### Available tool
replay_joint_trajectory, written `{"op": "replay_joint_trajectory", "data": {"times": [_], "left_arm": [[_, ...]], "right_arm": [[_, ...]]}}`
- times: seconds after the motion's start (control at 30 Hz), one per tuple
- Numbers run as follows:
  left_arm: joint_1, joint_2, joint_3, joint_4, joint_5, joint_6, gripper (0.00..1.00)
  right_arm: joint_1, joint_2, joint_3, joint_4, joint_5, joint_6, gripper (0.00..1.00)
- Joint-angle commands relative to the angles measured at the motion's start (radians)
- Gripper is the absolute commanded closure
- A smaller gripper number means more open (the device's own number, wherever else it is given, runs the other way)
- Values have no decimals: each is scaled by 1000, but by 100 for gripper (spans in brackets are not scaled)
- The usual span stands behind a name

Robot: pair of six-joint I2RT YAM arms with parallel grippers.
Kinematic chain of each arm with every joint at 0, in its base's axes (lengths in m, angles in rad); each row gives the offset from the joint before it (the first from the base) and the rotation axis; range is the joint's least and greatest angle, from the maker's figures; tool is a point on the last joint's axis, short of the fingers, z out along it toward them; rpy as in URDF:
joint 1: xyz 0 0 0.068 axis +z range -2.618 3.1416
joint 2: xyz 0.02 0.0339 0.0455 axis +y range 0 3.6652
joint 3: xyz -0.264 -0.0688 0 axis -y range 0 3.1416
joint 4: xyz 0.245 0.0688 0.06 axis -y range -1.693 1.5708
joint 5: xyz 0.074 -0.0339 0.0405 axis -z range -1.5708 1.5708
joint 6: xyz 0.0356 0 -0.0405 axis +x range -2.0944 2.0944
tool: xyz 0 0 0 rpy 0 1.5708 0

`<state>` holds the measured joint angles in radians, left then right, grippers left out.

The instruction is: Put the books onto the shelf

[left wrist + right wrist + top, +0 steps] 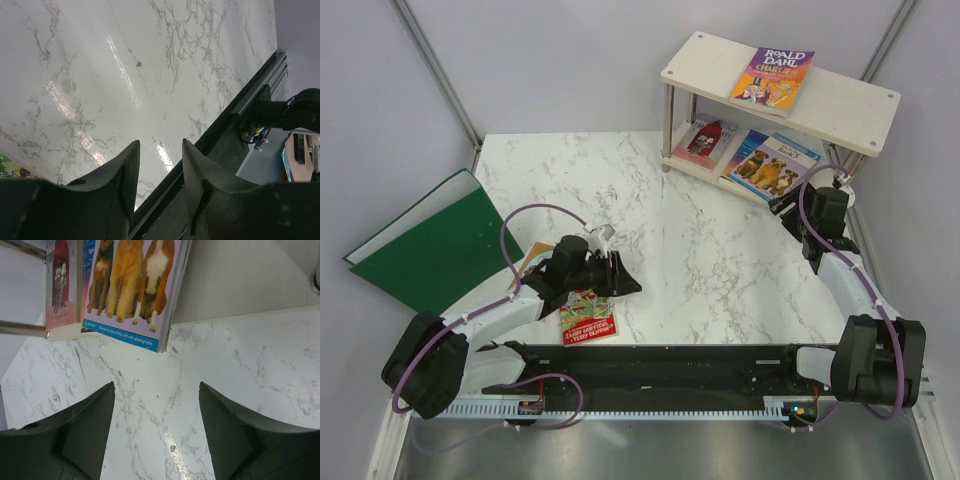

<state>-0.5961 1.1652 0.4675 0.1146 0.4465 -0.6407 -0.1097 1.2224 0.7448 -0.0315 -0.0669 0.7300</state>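
— Which items do we label first?
— The books. On the upper board of the shelf (pixel 850 105) we mark the Roald Dahl book (pixel 772 80), purple and yellow, lying flat with its cover up. On the lower board three more lie. The red-cover book (pixel 705 143) is on the left and the dogs book (pixel 772 163) on the right (three brown dogs on a glossy cover, seen close in the right wrist view), with another book partly under it. One corner of the dogs book juts past the board's front edge.
— And off the shelf?
— Two. The red-green book (pixel 588 318) lies flat on the table (pixel 720 270) near its front edge, partly under the left arm. An orange-covered book lies partly under the arm too.
— How do we describe the shelf itself?
— It has two cream, matt, rectangular boards joined by silver metal legs (pixel 669 125), and it stands at the table's far right corner. The tabletop is white with grey marble veins and is shiny enough to reflect the lamps.
— The grippers?
— The right gripper (pixel 156 387) hangs just in front of the lower board. Its dark fingers are spread wide with only marble between them, clear of the dogs book. The left gripper (pixel 160 145) hovers low over the table just beside the red-green book, fingers parted by a narrower gap and pinching nothing.
— Anything else?
— The green folder (pixel 430 245), large and plain, sits at the table's left edge against the wall (we cannot tell how far it is raised).
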Motion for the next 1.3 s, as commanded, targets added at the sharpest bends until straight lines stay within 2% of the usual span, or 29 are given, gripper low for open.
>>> {"op": "replay_joint_trajectory", "data": {"times": [0.0,0.03,0.27,0.57,0.67,0.9,1.07,1.27], "left_arm": [[-4,2,-9,46,-8,-19,54],[-5,1,-9,46,-8,-19,54],[-7,-16,-26,48,-12,-28,54],[-8,-6,-30,54,-15,-28,54],[-8,-1,-29,56,-14,-30,54],[-11,-1,-32,56,-15,-33,54],[-14,5,-29,56,-15,-33,54],[-21,11,-24,56,-17,-34,54]], "right_arm": [[-28,43,-50,120,30,150,29],[-33,64,-59,140,29,170,36],[-50,120,-87,347,49,278,40],[-61,186,-51,393,42,272,41],[-64,241,-33,421,27,275,44],[-64,322,-2,478,-11,287,68],[-64,313,7,478,-16,276,70],[-64,266,-19,473,-17,312,66]]}}
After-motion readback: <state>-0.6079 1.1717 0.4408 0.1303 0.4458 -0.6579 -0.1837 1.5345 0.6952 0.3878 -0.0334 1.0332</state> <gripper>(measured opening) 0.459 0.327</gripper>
